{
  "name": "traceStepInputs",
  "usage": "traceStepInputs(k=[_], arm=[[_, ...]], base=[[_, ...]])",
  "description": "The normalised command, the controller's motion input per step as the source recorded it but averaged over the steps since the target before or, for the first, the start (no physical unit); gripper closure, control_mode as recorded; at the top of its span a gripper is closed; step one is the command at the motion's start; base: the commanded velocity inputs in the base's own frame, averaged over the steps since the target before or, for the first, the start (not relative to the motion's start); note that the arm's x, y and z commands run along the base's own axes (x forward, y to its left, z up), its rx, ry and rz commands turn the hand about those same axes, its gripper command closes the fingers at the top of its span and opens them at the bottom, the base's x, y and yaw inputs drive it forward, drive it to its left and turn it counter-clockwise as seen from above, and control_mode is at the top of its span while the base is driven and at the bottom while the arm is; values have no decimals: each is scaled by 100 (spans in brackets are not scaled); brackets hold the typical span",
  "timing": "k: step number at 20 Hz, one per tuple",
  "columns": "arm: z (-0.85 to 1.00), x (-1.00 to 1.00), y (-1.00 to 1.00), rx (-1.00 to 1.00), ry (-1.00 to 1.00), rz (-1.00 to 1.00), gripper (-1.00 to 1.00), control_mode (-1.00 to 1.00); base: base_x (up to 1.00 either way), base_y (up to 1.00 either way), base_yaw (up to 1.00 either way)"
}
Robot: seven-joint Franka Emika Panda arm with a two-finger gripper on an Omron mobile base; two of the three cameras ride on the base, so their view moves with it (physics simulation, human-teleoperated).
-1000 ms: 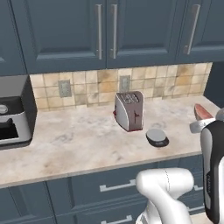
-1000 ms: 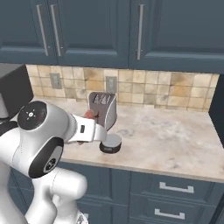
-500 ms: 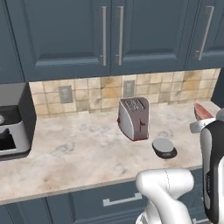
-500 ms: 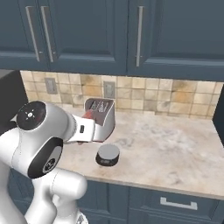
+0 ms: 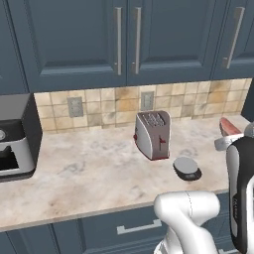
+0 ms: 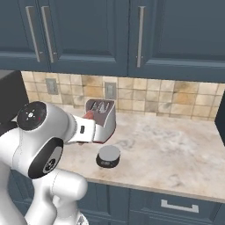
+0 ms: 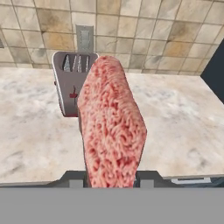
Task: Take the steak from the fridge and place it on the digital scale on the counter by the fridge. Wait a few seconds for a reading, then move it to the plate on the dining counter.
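Base nearer counter (image 5: 89, 173), gripper (image 7: 111, 177) clamps steak (image 7: 111, 131)

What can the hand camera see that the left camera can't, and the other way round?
Hand view alone: the steak's whole pink face, pinched upright in the hand.

Left base view alone: the digital scale beside the toaster, a black and silver appliance at the far left, and cabinet doors above.

Both: toaster, tiled wall, marbled counter, and some steak.

Mottled reddish-pink steak (image 7: 111, 127), silver toaster (image 5: 152, 134), grey-topped black scale (image 5: 186, 167), beige marbled counter (image 5: 89, 173).
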Motion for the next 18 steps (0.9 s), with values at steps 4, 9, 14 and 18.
traceStepInputs(k=[4,9,14,18], arm=[[0,0,0,0,0,0,100,100],[0,0,0,0,0,0,100,100],[-2,14,1,0,18,0,100,-100],[-18,24,5,0,47,1,100,-100]], base=[[0,0,0],[0,0,0],[0,0,0],[0,0,0]])
